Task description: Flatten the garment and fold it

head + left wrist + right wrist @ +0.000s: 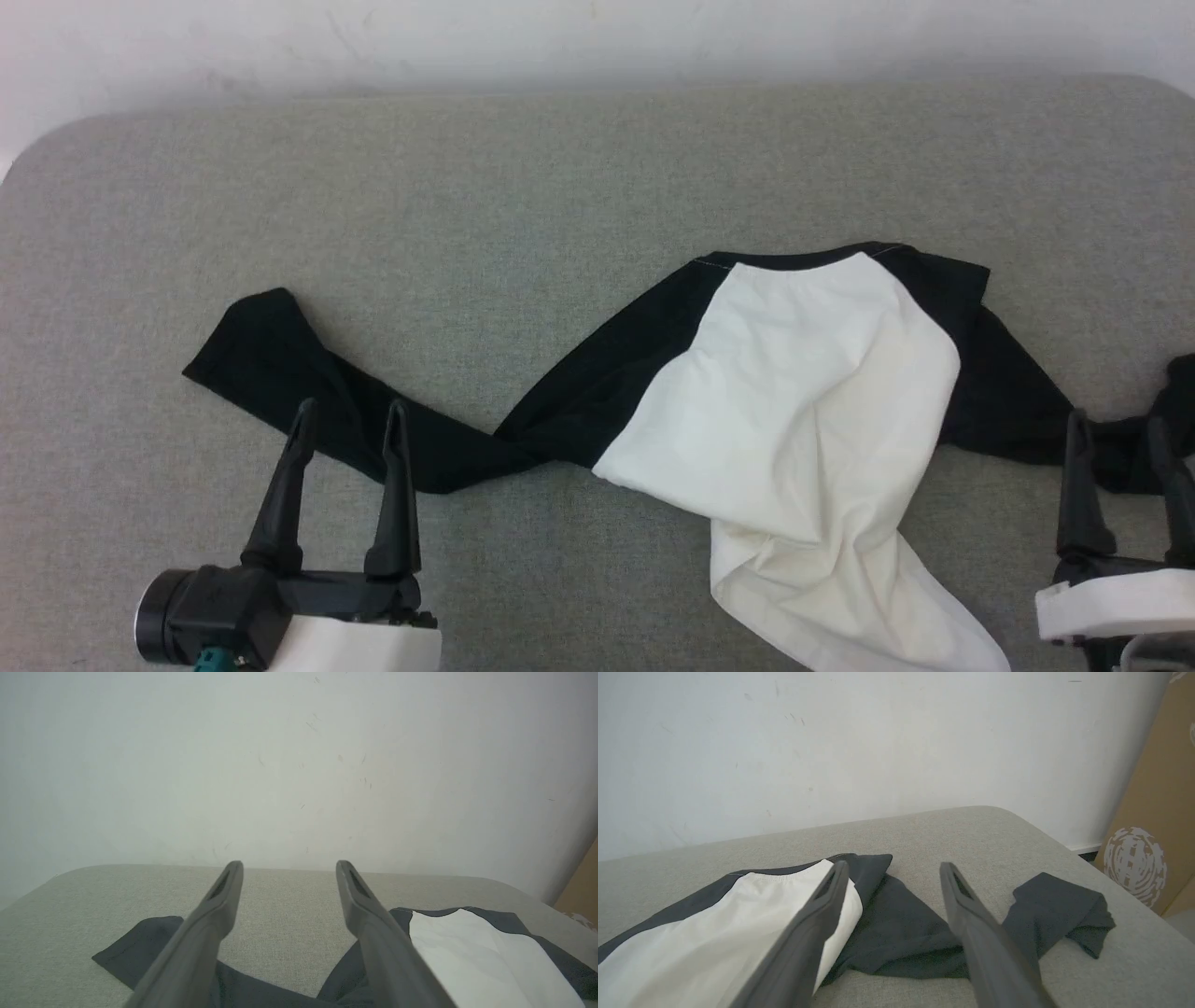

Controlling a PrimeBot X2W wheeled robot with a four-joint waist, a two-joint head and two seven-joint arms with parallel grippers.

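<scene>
The garment (794,401) lies crumpled across the grey padded table (560,187): its white body bunches at centre right with the hem trailing toward the near edge. One black sleeve (308,392) stretches out to the left, the other black sleeve (1055,910) to the right. My left gripper (350,409) hovers open over the left sleeve (140,947), nothing between its fingers. At the right, my right gripper (1118,422) is open above the right sleeve, holding nothing. In the right wrist view its fingers (822,914) straddle the dark cloth beside the white body (738,933).
A pale wall (597,37) runs behind the table's far edge. A brown cardboard box (1153,812) stands off the table's right end. Bare grey surface lies beyond the garment toward the wall.
</scene>
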